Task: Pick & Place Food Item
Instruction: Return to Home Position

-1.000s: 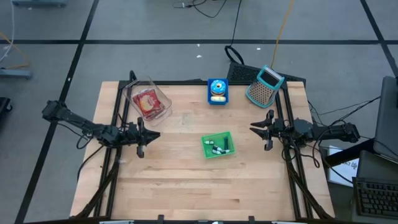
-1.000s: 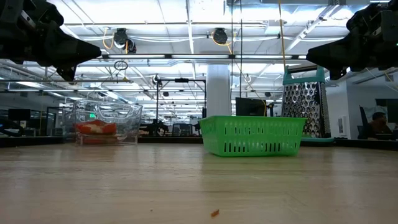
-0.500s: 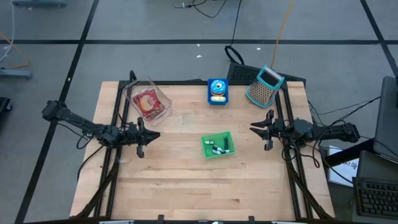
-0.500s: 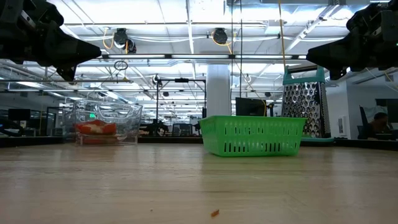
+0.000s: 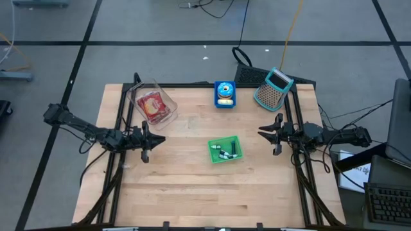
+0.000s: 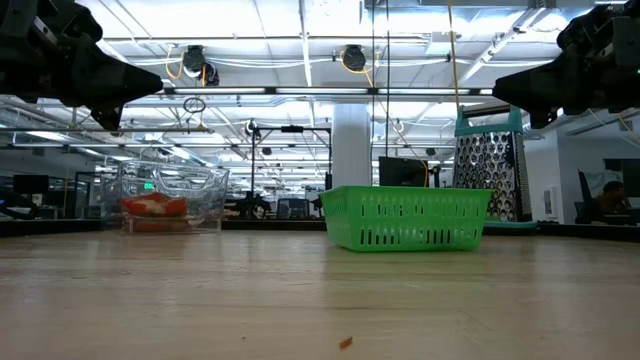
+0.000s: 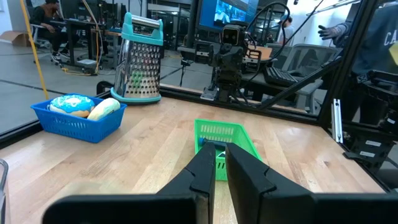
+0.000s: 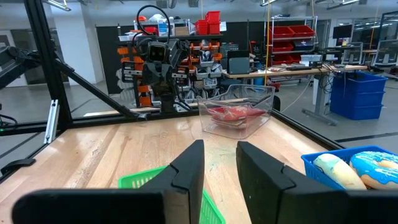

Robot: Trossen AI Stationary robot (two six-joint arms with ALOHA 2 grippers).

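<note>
Bin (image 5: 226, 140) with bottles (image 5: 221, 153) sits mid-desk (image 5: 192, 189); left pincer (image 5: 158, 139) pressed together, right pincer (image 5: 261, 133) slightly spread, both empty.

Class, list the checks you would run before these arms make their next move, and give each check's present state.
1. Left gripper carries nothing, at the table's left edge: ok.
2. Right gripper carries nothing, at the right edge: ok.
3. Green bin upright, mid-table: ok.
4. Bottles lie inside the bin: ok.
5. Red bottle among them: cannot tell.
6. Clear box, blue basket, grater away from both arms: ok.
</note>
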